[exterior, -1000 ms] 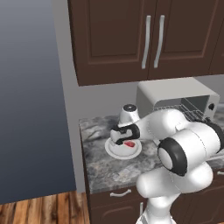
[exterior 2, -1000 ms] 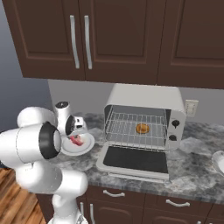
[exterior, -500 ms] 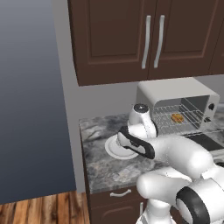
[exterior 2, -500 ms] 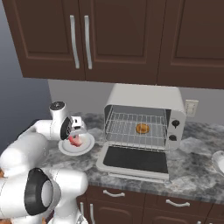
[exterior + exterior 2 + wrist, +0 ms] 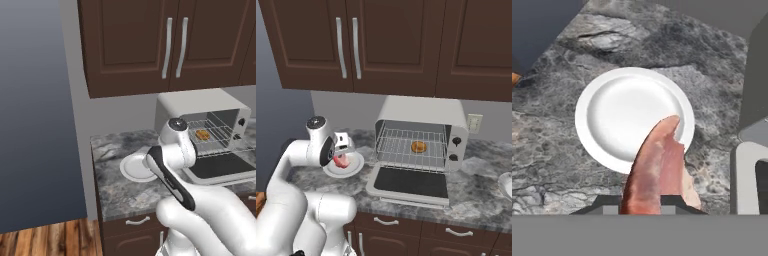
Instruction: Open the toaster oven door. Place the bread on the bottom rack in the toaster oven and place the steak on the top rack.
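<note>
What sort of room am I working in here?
A home kitchen, rendered: dark wood wall cabinets above a grey stone counter, with an open toaster oven and a white plate.

Glossy white plate (image 5: 629, 112), mottled stone counter (image 5: 557, 145), wire racks (image 5: 408, 150)

Dark brown wall cabinets (image 5: 356, 45) with silver bar handles hang above a grey marbled tabletop (image 5: 117, 187); wood floor (image 5: 45, 240) lies below.
</note>
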Controlling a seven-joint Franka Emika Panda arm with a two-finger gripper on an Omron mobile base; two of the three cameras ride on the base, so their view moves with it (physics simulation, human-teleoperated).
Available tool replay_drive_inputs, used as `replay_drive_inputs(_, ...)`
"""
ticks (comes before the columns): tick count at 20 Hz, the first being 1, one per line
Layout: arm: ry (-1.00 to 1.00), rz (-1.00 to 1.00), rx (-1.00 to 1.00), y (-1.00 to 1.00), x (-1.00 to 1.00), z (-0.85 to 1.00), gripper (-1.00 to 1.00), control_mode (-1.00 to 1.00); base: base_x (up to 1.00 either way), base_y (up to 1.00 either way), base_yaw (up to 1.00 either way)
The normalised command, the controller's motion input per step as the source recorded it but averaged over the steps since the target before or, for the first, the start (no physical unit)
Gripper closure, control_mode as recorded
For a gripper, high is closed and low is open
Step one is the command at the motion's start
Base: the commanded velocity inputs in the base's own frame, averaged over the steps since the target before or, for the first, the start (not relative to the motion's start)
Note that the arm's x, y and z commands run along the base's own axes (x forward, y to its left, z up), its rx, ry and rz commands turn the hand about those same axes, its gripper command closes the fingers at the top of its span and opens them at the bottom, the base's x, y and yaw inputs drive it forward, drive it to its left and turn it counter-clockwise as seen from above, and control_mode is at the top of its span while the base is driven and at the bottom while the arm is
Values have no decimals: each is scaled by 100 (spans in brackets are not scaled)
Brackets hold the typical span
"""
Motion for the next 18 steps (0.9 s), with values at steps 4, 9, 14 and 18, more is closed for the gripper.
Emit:
replay_drive_inputs(4,0,0,0,-20,-35,56,100,-100,0,0,0)
replay_drive_inputs(9,0,-2,0,-25,-18,47,100,-100,0,0,0)
replay_drive_inputs(14,0,-9,0,-31,-3,45,100,-100,0,0,0)
replay_drive_inputs(18,2,-17,0,-44,-1,38,100,-100,0,0,0)
